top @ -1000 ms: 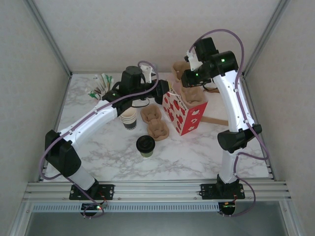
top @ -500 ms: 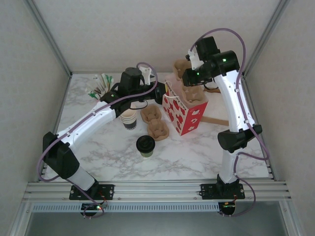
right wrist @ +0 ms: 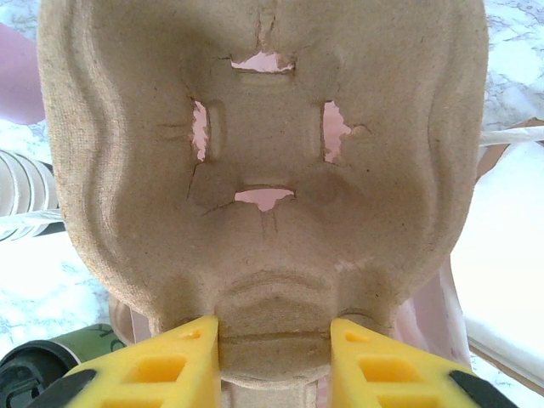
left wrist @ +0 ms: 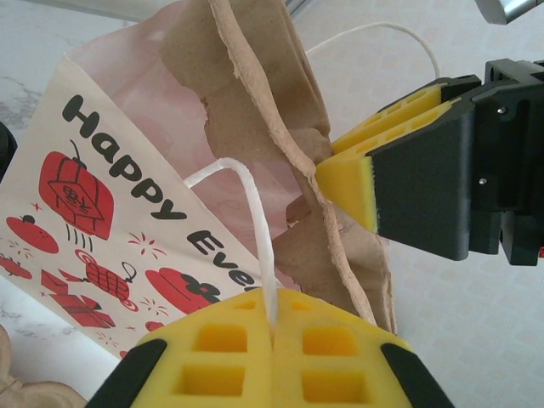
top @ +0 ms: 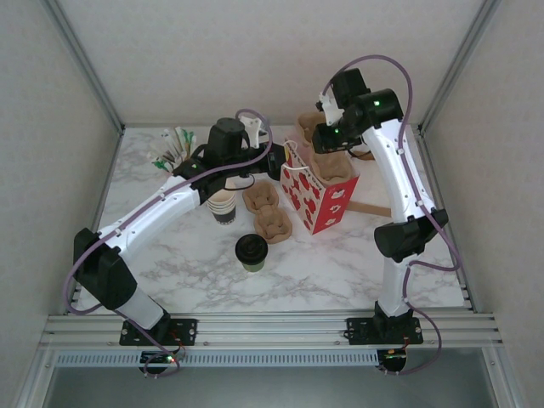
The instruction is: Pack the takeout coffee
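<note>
The takeout coffee (top: 252,252), a small cup with its black lid on, stands on the marble table in front of the bag; its lid (right wrist: 32,367) shows at the lower left of the right wrist view. A red-and-white paper bag (top: 321,197) stands open behind it. My left gripper (left wrist: 274,313) is shut on the bag's white string handle (left wrist: 255,221), at the bag's left rim (top: 285,163). My right gripper (right wrist: 274,342) is part open around a brown pulp cup carrier (right wrist: 263,127), held upright over the bag's mouth (top: 321,140) with its lower end inside.
A stack of nested paper cups (top: 223,205) stands left of the bag. One more pulp carrier lies between the stack and the bag. Packets (top: 172,148) lie at the back left. A brown cardboard piece (top: 371,208) lies right of the bag.
My left gripper has closed on the string handle. My right arm has shifted slightly left with the carrier still in its grip.
</note>
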